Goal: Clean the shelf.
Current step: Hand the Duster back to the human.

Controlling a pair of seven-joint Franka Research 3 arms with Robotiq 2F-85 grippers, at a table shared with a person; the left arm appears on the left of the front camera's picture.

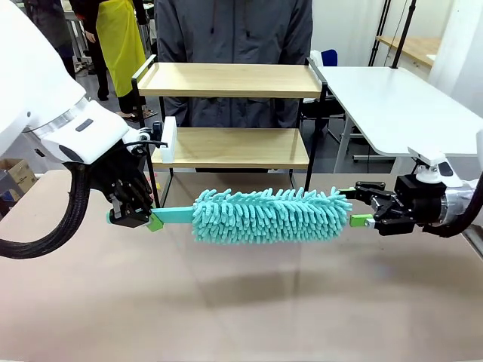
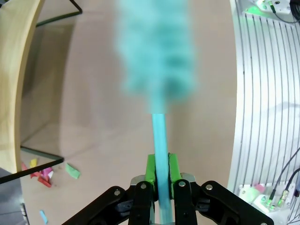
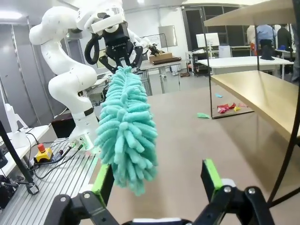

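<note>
**Duster held over the desk, shelf at the back**

You can see the left gripper [image 1: 155,219] on the left side of the front view. Its fingers [image 2: 150,169] are squeezed tight on the thin blue-green handle [image 1: 175,216] of a duster [image 1: 270,215]. In the left wrist view the handle runs straight up between the two green pads, and the fluffy part is blurred above them.

The duster lies level, above the brown desk [image 1: 241,302], and its fluffy teal head points toward your right gripper [image 1: 364,207]. A soft shadow of it falls on the desk below.

The right gripper's fingers [image 3: 212,174] are spread wide. In the right wrist view the fluffy tip hangs between them, closer to the one on the picture's left. You cannot tell if it touches that finger. In the front view the small green bits by the duster's end are the pads of those fingers.

The shelf [image 1: 230,79] stands at the far side of the desk, behind the duster. It has two light wooden boards in a thin black frame. A person in a dark coat [image 1: 234,30] stands right behind it.

Small bright paper scraps [image 3: 229,107] lie on the desk under the shelf's lower board. A white table [image 1: 392,94] stands farther off to the right.
</note>
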